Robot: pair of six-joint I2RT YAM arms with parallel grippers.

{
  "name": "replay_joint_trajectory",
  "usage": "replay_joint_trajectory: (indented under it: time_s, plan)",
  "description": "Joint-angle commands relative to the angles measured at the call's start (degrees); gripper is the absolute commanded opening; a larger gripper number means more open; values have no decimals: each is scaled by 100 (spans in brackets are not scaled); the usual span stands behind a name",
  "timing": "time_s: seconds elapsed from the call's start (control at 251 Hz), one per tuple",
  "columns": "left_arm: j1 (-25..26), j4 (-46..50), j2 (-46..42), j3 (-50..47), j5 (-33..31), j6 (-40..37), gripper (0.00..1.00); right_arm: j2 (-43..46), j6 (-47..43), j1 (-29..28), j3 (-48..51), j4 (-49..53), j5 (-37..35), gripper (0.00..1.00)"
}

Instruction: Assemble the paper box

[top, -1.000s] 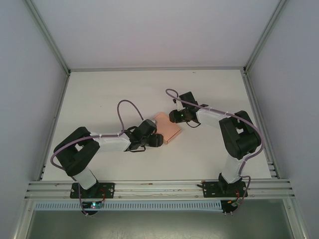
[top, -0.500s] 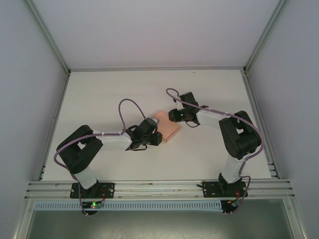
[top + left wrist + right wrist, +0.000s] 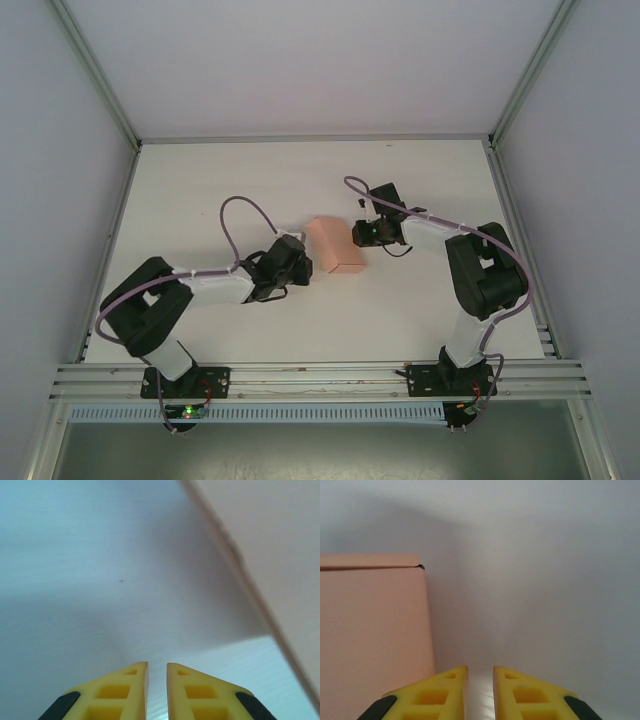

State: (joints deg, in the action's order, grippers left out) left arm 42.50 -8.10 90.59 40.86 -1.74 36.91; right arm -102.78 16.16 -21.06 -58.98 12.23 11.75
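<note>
Just swung the paper box (image 3: 335, 245) round: sat diamond-wise 1 s ago, corners at 12 and 6; now lies squarer near the middle of the table (image 3: 220, 180), long sides running approx 11 to 5. Pulled the left gripper (image 3: 303, 266) back toward 8 o'clock of the card, no longer touching, w/ a strip of bare white top between. Shifted the right gripper (image 3: 360, 236) out to 3 o'clock, parked just beside the R edge; can't tell from overhead whether touching. Both sets of jaws pressed nearly together, thin slit only, nothing pinched; prob. used as blunt pushers. Reads as a re-squaring nudge, not a fold: already a closed rectangular block, so assy prob. mostly done, maybe a last flap or seam left to press (judgement only). Materials: thin matte salmon-pink card, flat faces, crisp straight edges. In the right wrist view, a small dark nick at the upper corner where two panels meet, plus a fine seam line along the top edge. In the left wrist view, a slightly uneven edge running diagonally from 12 to 4. Matte white tabletop, faintly grained up close. Wedge-shaped fingers (image 3: 440, 690) in yellow plastic w/ hollow pockets and black inserts at the outer sides. Purple cable (image 3: 240, 205) looping over the L arm.
</note>
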Motion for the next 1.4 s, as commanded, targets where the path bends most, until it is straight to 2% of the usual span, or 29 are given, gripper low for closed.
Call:
replay_joint_trajectory:
  time_s: [0.0, 0.247, 0.311, 0.371, 0.443, 0.583, 0.79, 1.018, 1.117, 1.225, 1.397]
  plan:
    - [-39, 622, -551, -105, -335, 56, 19, 193, -133, 59, -141, 454, -385, 21]
    - [-40, 1562, -1221, 118, -669, -25, 28, 774, -214, -4, -8, 164, 11, 22]
    - [-86, 1782, -1084, 321, -919, -82, 27, 833, -215, 1, 6, 148, -219, 22]
    - [-221, 1908, -823, 501, -1005, -123, 21, 774, -288, 37, -52, 221, -426, 21]
    - [-454, 1765, -391, 644, -877, -161, 16, 557, -348, 84, -252, 477, -588, 18]
    - [-718, 1147, 507, 949, -90, -289, 5, 162, -316, 74, -278, 523, -537, 13]
    - [-724, 767, 1264, 1465, 325, -463, 1, -356, -385, -175, -324, 389, -293, 12]
    - [-726, 299, 1802, 1803, 854, -667, 0, -930, -405, -587, -703, 175, 409, 9]
    - [-708, -418, 2036, 1738, 1426, -697, 0, -980, -419, -790, -712, -54, 671, 8]
    - [-666, -1761, 2244, 1447, 2024, -466, 0, -1048, -84, -859, -618, -542, 1196, 6]
    - [-558, -2983, 2402, 1253, 2115, -189, 0, -1123, 335, -896, -386, -1099, 1698, 4]
